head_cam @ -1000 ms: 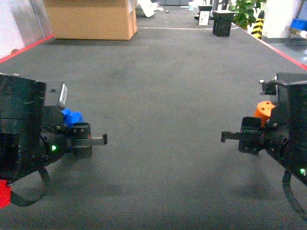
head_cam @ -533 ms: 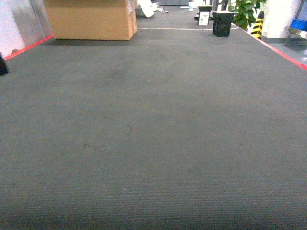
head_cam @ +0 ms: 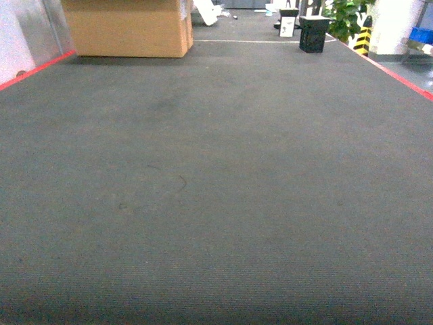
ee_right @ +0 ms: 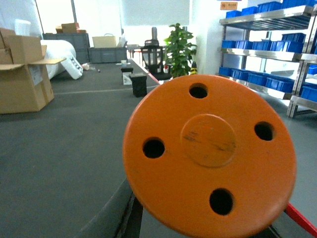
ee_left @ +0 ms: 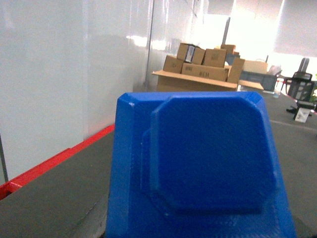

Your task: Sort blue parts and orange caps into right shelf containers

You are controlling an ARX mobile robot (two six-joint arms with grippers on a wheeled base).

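A bright blue part with a raised octagonal face fills the left wrist view, held close to the camera. One grey finger of my left gripper shows beside its lower left edge. An orange cap, a round disc face with several holes, fills the right wrist view, and a grey finger of my right gripper shows under its lower left. Both grippers appear shut on these pieces. Neither arm shows in the head view. The steel shelf with blue containers stands at the right of the right wrist view.
Grey carpet stretches ahead, edged by a red floor line. A large cardboard box sits far left; a black bin, a plant and a striped post stand far right. A white wall runs along the left.
Two seconds ago both arms showed in the head view, holding the blue part and the orange cap; they have since left that view. The floor scene barely shifted.
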